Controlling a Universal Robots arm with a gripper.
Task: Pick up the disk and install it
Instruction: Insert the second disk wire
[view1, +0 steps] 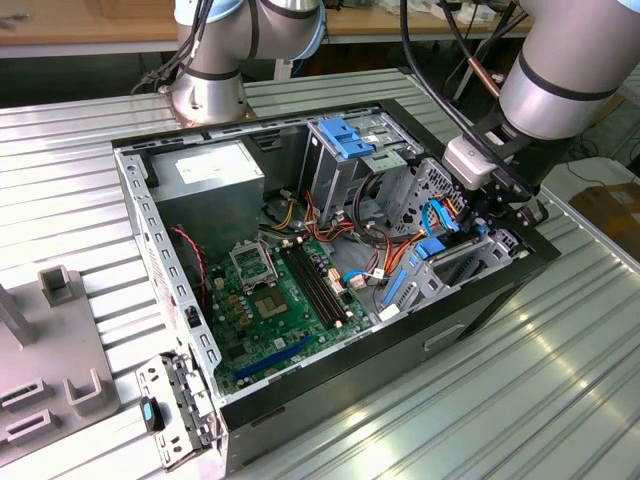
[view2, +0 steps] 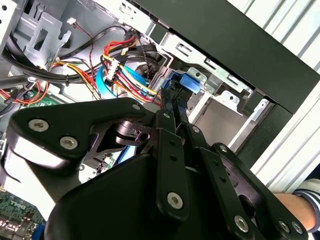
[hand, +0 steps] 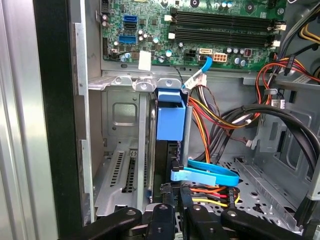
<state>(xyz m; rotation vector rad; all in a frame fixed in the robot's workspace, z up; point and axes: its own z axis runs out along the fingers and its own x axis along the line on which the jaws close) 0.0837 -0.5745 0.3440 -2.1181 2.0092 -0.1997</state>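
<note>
An open computer case (view1: 300, 380) of black sheet metal is lying on a ribbed metal table (view1: 560, 380), showing a glossy green motherboard (view1: 275, 300) and a boxy grey power supply (view1: 205, 185). The robot arm (view1: 565, 70), smooth and grey, is reaching in at about three o'clock of the case in the exterior view. Its black gripper (hand: 176, 197) is pinching the disk (hand: 170, 130), jaws narrowed on the dark slab's edge. The disk, framed in bright blue plastic rails, is standing on edge in the perforated steel drive bay (hand: 120, 165) near the case's front wall. A flat blue ribbon cable (hand: 205, 175) is curling just beside it, with red, yellow and orange wires (hand: 215, 112) bundling nearby.
</note>
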